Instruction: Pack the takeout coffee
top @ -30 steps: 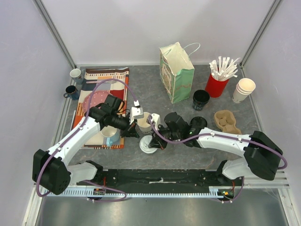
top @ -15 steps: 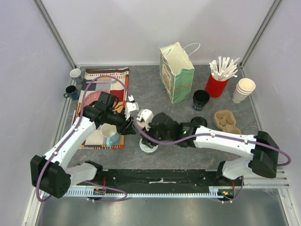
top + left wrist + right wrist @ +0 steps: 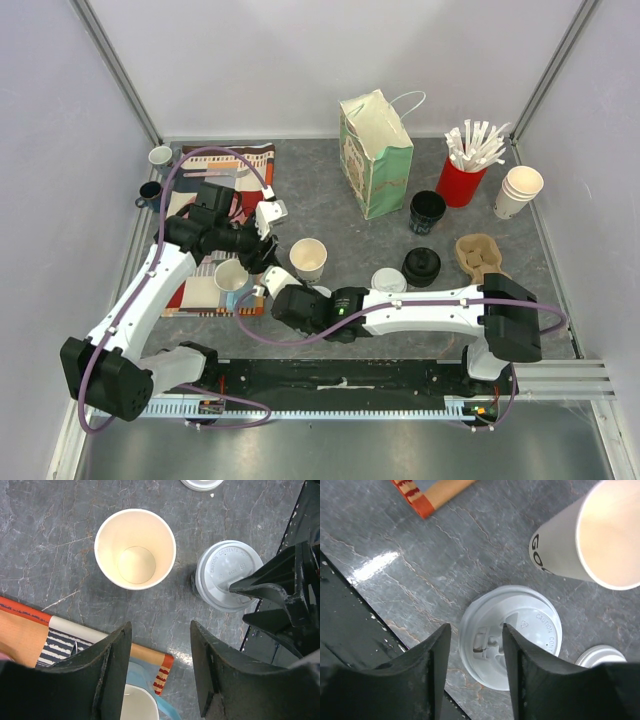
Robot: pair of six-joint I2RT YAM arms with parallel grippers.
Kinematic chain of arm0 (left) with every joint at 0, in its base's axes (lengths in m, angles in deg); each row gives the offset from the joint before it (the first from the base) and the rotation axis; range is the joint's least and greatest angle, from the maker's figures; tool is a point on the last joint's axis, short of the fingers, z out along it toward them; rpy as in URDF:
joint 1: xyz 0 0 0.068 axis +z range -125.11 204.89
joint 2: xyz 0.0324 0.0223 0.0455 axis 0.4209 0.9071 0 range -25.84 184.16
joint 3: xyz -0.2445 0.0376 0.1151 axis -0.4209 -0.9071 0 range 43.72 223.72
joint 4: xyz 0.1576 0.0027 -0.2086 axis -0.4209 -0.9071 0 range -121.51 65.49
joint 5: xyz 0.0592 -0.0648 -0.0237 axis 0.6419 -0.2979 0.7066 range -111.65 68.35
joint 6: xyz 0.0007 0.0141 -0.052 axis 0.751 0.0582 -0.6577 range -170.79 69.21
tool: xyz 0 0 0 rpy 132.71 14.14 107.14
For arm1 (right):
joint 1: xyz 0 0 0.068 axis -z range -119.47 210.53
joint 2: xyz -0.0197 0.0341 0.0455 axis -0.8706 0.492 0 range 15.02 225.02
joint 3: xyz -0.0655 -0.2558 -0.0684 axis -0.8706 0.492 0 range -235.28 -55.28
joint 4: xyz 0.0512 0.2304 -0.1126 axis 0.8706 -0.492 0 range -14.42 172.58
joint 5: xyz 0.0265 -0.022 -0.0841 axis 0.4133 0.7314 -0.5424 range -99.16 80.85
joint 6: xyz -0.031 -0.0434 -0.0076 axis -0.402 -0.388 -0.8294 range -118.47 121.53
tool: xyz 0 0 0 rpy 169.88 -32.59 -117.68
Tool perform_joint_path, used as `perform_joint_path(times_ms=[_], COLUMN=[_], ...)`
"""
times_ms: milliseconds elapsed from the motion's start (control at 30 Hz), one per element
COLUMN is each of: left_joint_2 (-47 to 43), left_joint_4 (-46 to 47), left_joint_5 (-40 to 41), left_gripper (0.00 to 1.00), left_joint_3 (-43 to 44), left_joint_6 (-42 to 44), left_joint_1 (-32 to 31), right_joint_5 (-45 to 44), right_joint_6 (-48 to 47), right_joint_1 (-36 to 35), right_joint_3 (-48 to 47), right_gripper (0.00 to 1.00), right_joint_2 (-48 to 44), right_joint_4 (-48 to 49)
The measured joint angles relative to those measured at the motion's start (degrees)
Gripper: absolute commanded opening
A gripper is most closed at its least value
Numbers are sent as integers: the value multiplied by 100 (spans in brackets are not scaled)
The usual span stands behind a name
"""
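One takeout coffee cup (image 3: 520, 630) with a white sip lid stands on the grey table near the front; it also shows in the left wrist view (image 3: 220, 567) and partly in the top view (image 3: 319, 292). My right gripper (image 3: 475, 629) hovers open right above its lid, touching nothing, low over the cup in the top view (image 3: 310, 298). A lidless paper cup (image 3: 308, 258) stands upright just behind it. My left gripper (image 3: 160, 627) is open and empty above the mat's corner, left of both cups (image 3: 262, 257).
A loose white lid (image 3: 388, 280), black lid (image 3: 421, 265) and black cup (image 3: 427, 212) lie right of the cups. Paper bag (image 3: 377, 153), cup carrier (image 3: 483, 258), red straw holder (image 3: 460, 183) and stacked cups (image 3: 519, 190) stand behind. A mug (image 3: 230, 276) sits on the mat (image 3: 215, 195).
Both grippers have opened. The left arm has drawn back to the left. The right arm has swung left and nearer, uncovering the loose white lid; the lidless cup now stands free.
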State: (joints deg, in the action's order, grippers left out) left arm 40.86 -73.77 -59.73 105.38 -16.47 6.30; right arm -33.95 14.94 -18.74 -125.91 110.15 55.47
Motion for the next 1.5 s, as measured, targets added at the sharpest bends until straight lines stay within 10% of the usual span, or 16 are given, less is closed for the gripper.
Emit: perform_joint_path(times_ms=[867,1500], left_joint_2=[31,31], left_joint_4=[-26,-42], left_joint_5=[7,4], left_gripper=[57,57], left_joint_3=[57,59], left_joint_6=[2,2], left_joint_1=[0,15], right_joint_5=[-94,885], right_joint_6=[-715,-1473], right_joint_1=[1248,2232], right_joint_3=[1084,1117], right_gripper=[44,72], right_joint_2=[-828,-1025], right_joint_4=[144,691])
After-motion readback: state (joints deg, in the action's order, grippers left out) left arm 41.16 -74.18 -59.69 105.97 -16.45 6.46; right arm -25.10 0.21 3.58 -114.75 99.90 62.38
